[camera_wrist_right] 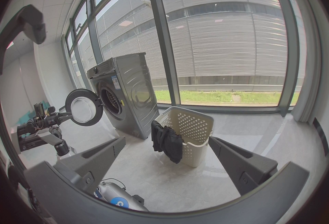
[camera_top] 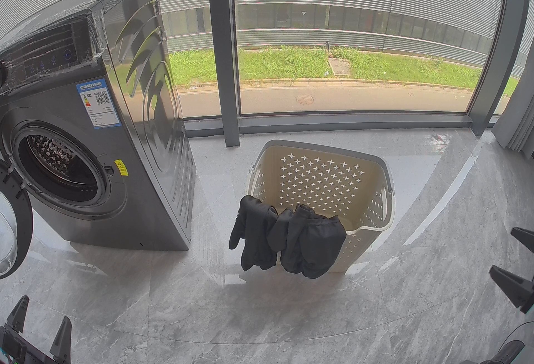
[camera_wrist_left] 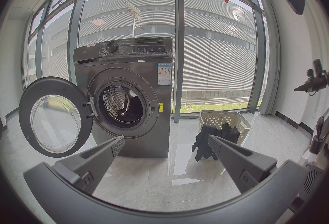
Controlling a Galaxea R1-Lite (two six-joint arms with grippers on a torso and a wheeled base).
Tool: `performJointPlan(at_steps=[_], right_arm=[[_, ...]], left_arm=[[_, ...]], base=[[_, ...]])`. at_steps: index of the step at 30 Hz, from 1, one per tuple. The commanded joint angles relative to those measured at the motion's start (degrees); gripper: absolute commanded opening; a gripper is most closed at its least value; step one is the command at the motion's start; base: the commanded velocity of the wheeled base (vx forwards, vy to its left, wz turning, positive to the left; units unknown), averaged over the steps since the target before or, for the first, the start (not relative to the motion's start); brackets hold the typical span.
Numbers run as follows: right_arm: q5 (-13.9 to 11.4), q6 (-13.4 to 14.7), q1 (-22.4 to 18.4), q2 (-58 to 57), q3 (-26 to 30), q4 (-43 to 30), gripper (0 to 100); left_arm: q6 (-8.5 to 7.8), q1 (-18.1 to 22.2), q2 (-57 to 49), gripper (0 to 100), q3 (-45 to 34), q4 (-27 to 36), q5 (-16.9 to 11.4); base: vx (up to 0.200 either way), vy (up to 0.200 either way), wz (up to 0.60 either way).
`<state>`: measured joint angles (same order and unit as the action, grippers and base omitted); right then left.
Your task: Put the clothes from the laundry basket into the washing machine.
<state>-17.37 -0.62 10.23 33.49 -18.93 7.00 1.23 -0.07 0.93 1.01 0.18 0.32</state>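
The left gripper (camera_top: 43, 319) and the right gripper (camera_top: 514, 258) sit low at either side. Both have their fingers spread wide with nothing between them.

Ahead on the floor (camera_top: 267, 315), the dark clothes (camera_top: 289, 240) hang over the near rim of the basket (camera_top: 325, 179). Part of them lies inside and the rest drapes down the outer wall. I cannot tell whether they are one garment or several.

Farther off to the left, apart from the basket, stands the washer (camera_top: 150, 120). Its door (camera_top: 11, 226) is swung open toward the robot and the drum (camera_top: 58, 162) is exposed.

The step in hand looks like the first reach for the clothes, so the task has barely begun. It is probably best to come down from above onto the bunched fold at the rim and bite deep into the fabric. The fingers should stay off the plastic edge, or the basket may tip or drag along. The lift should be high enough for the trailing ends to clear the rim before swinging left. The open door stands close to the left arm's path, so the carry should go around it and straight at the drum mouth.
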Motion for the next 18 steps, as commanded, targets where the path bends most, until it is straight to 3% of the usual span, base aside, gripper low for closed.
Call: performJointPlan(at_steps=[1,2,6,9,13,18], right_arm=[[-1.96,1.24,7.97,29.88,-0.4,16.56,100],[-1.96,1.68,8.49,31.02,-0.67,17.26,100],[-0.73,8.0,12.45,40.16,-3.74,21.39,100],[4.01,10.99,14.56,45.61,-6.12,21.83,100],[7.44,12.14,14.82,51.59,-8.4,21.92,100],[8.06,12.75,15.0,56.69,-9.37,24.64,100]], left_arm=[[0.0,-0.01,-0.93,100,-1.01,-0.01,0.03],[0.0,-0.01,-0.93,100,-1.01,-0.01,0.03],[0.0,-0.01,-0.93,100,-1.01,-0.01,0.03],[0.0,-0.01,-0.93,100,-1.01,-0.01,0.03],[0.0,-0.01,-0.93,100,-1.01,-0.01,0.03],[0.0,-0.01,-0.93,100,-1.01,-0.01,0.03]], base=[[0.0,0.0,0.0],[0.0,0.0,0.0],[0.0,0.0,0.0],[0.0,0.0,0.0],[0.0,0.0,0.0],[0.0,0.0,0.0]])
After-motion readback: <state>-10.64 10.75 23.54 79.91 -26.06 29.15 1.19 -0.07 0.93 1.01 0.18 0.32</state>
